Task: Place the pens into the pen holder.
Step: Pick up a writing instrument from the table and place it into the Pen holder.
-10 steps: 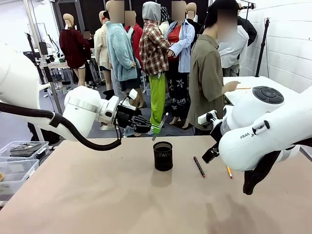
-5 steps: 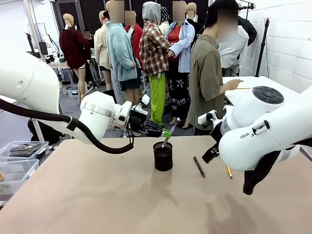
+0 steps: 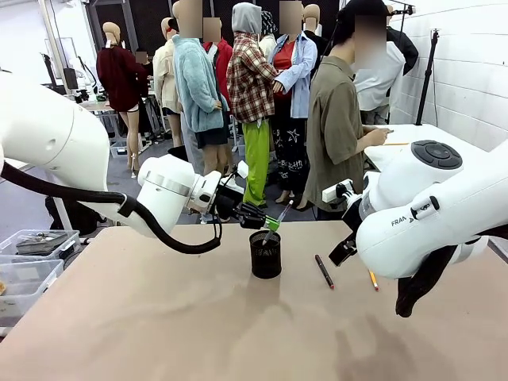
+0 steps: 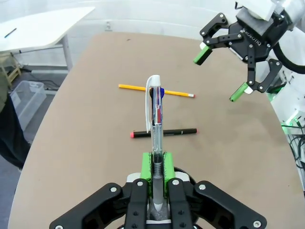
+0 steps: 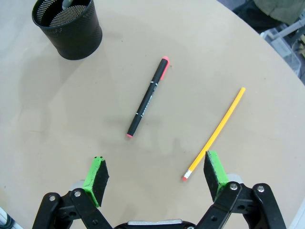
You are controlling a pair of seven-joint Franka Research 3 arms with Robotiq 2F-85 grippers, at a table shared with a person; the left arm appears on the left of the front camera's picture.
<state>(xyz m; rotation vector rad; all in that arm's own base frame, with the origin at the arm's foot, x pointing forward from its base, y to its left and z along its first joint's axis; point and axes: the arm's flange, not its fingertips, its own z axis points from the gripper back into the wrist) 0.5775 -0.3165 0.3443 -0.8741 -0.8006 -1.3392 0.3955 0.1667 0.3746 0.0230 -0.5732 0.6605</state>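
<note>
While left fingers (image 4: pixel 147 166) grip the partly hidden silver pen (image 4: pixel 156 129), right fingers (image 5: pixel 98 175) gape.

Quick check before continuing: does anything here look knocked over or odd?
Nothing stands out: the pen holder stands upright, the black pen and pencil lie flat beside it, and the left gripper holds the silver pen tilted over it.

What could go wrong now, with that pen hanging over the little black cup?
1. The left gripper holds the silver-white pen tilted, its lower end at the pen holder's mouth. Let go like that, it might catch the rim or tip the holder.
2. The black pen and yellow pencil lie flat on the table below the open right gripper. Such slim things may slip from a pinch.
</note>
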